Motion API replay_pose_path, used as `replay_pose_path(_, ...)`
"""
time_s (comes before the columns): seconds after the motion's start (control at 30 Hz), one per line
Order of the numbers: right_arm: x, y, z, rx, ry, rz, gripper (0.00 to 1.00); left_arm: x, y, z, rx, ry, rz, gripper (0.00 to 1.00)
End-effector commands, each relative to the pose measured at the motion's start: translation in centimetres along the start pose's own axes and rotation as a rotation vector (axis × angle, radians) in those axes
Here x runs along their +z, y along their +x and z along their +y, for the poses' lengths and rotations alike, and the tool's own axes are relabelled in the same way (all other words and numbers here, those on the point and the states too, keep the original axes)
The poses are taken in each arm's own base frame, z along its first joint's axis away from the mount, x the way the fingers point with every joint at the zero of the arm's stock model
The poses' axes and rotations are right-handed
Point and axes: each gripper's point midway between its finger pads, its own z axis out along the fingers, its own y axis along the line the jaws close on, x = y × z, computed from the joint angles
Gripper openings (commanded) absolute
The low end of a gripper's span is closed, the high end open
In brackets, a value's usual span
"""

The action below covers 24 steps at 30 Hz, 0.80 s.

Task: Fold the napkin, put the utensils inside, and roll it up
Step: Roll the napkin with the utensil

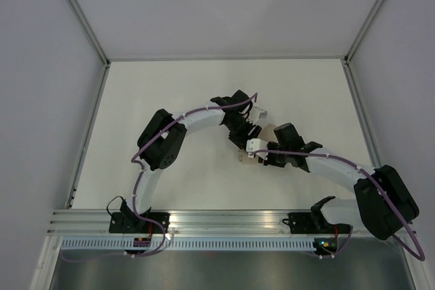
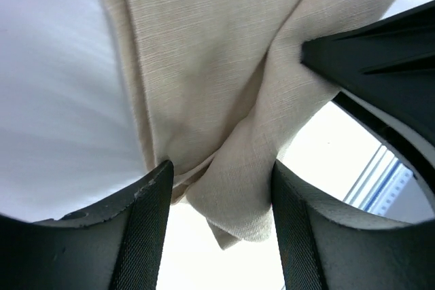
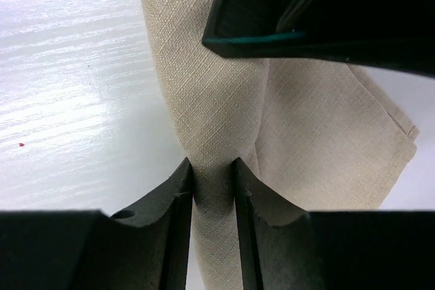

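Item 1: napkin (image 3: 224, 100), middle of table (image 1: 204, 100), bunched between my 2 claws. My right claw (image 3: 214, 181) pinches a fold; my left claw (image 2: 221, 181) spread, straddling cloth. Folding finished; utensils unseen; rolling under way.

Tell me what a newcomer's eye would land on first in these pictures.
The right gripper is pinched on a narrow fold of the beige napkin, and the left gripper straddles a thicker bunch of it. From above, both meet at the middle of the white table, almost hiding the cloth.
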Motion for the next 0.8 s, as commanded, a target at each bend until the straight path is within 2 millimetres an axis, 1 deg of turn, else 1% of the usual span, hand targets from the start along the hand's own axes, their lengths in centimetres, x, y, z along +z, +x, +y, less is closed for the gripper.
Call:
replay_pose_path(0.0,0.0,1.0,1.7,0.054,-0.114,0.028,0.11,-2.6,-1.8,1.6,-0.037,-0.11,-0.099,0.62)
replay_pose_path(0.03,-0.1,1.1,2.0,0.065,-0.139,0.025,0.1,-3.2,-1.7,2.1,-0.053,-0.129,-0.116,0.6)
replay_pose_path(0.07,0.0,0.9,1.7,0.066,-0.153,0.025,0.1,-3.7,-2.4,2.5,-0.053,-0.142,-0.156,0.56)
replay_pose_path(0.1,0.0,0.9,1.7,0.074,-0.168,0.02,0.1,-4.2,-2.6,2.8,-0.073,-0.154,-0.185,0.55)
replay_pose_path(0.13,-0.1,0.9,2.0,0.087,-0.196,0.016,0.09,-4.2,-1.7,3.5,-0.095,-0.17,-0.185,0.55)
replay_pose_path(0.17,0.0,1.0,1.5,0.096,-0.205,0.014,0.09,-5.5,-2.4,3.7,-0.091,-0.206,-0.233,0.55)
replay_pose_path(0.2,0.0,1.0,1.5,0.102,-0.22,0.012,0.09,-6.0,-3.0,3.9,-0.095,-0.22,-0.272,0.55)
replay_pose_path(0.23,-0.2,1.2,1.7,0.116,-0.244,0.019,0.09,-6.3,-2.4,4.4,-0.107,-0.238,-0.286,0.55)
replay_pose_path(0.27,0.0,1.1,1.3,0.134,-0.261,0.009,0.09,-6.7,-2.5,4.7,-0.109,-0.265,-0.308,0.56)
replay_pose_path(0.3,0.0,1.1,1.1,0.132,-0.276,0.008,0.09,-8.1,-3.5,4.3,-0.09,-0.275,-0.372,0.56)
replay_pose_path(0.33,-0.3,1.5,1.4,0.158,-0.306,0.017,0.09,-8.0,-2.8,4.6,-0.094,-0.291,-0.376,0.56)
replay_pose_path(0.37,-0.1,1.1,1.1,0.166,-0.327,0.007,0.09,-8.4,-2.8,4.7,-0.094,-0.31,-0.398,0.56)
replay_pose_path(0.4,-0.1,1.2,1.0,0.168,-0.34,0.002,0.09,-9.5,-3.2,4.3,-0.088,-0.316,-0.437,0.55)
replay_pose_path(0.43,-0.3,1.3,1.2,0.184,-0.364,0.008,0.09,-9.3,-2.8,4.5,-0.089,-0.318,-0.452,0.54)
replay_pose_path(0.47,-0.1,1.4,0.7,0.198,-0.37,0.007,0.09,-9.6,-3.0,4.3,-0.083,-0.321,-0.474,0.52)
replay_pose_path(0.53,-0.1,1.8,0.5,0.216,-0.386,0.013,0.08,-10.3,-2.8,4.2,-0.083,-0.335,-0.519,0.47)
replay_pose_path(0.57,0.1,1.9,0.3,0.222,-0.395,0.016,0.08,-10.6,-2.7,4.2,-0.083,-0.342,-0.536,0.43)
replay_pose_path(0.6,0.1,1.8,0.3,0.23,-0.405,0.012,0.08,-10.7,-2.5,4.1,-0.081,-0.34,-0.55,0.43)
replay_pose_path(0.63,0.0,1.9,0.4,0.234,-0.418,0.013,0.08,-10.7,-2.0,3.9,-0.08,-0.337,-0.558,0.43)
replay_pose_path(0.7,0.2,2.0,0.0,0.248,-0.426,0.015,0.08,-10.8,-2.0,3.7,-0.073,-0.319,-0.576,0.4)
replay_pose_path(0.73,0.2,2.1,0.0,0.259,-0.44,0.019,0.08,-10.4,-1.4,3.4,-0.067,-0.306,-0.568,0.33)
replay_pose_path(0.77,0.3,2.1,0.1,0.261,-0.45,0.02,0.08,-10.7,-1.8,2.9,-0.042,-0.296,-0.599,0.3)
